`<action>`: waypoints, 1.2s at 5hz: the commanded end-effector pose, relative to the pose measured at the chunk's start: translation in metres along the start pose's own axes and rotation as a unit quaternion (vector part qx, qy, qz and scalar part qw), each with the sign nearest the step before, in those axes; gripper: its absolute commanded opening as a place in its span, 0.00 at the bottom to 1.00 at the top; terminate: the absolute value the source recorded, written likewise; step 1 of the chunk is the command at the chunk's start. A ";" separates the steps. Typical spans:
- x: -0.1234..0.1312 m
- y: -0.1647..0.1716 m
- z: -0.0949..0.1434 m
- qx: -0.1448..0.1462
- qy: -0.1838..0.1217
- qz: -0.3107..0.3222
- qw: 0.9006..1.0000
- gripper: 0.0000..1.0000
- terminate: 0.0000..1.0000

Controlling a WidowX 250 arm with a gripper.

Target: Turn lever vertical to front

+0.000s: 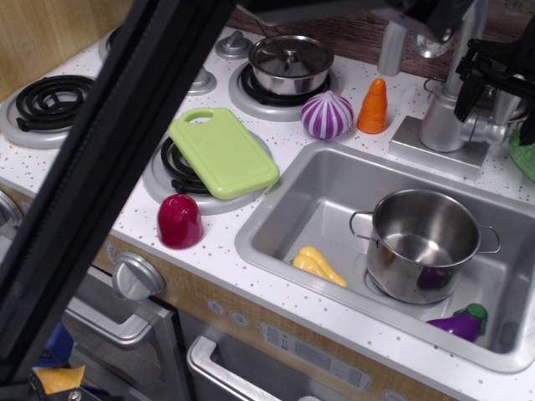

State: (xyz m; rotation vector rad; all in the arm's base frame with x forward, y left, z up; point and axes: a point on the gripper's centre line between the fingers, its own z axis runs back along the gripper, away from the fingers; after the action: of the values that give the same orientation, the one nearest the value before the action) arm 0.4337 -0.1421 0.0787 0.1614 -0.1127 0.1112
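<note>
The faucet's thick metal body [441, 121] stands on a grey base behind the sink, at the top right. The lever [504, 107] is a short silver paddle that stands roughly upright, joined to the body by a short stub [483, 129]. My black gripper [498, 100] comes down from the top right, with one finger [466, 86] to the left of the lever and the other at the frame's right edge. The jaws stand apart around the lever, and I cannot tell whether they touch it. The tall spout pipe [465, 33] rises behind.
The sink [292, 209] holds a steel pot [422, 242], a yellow toy [318, 266] and an eggplant [460, 322]. A carrot [373, 106] and a purple onion [326, 114] stand left of the faucet. A green cutting board [224, 152], a red toy [180, 221] and a lidded pot [291, 63] are on the stove. My black arm [100, 184] crosses the left foreground.
</note>
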 end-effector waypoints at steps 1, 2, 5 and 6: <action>0.000 0.000 0.000 0.000 0.000 0.000 1.000 1.00 0.00; 0.008 0.005 0.004 -0.007 -0.009 0.002 1.000 1.00 0.00; 0.031 0.006 0.038 0.060 -0.094 0.008 0.994 1.00 0.00; 0.035 0.005 0.039 0.054 -0.116 0.006 0.992 1.00 0.00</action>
State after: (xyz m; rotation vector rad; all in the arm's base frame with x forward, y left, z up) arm 0.4619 -0.1426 0.0898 0.3006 -0.2863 0.0854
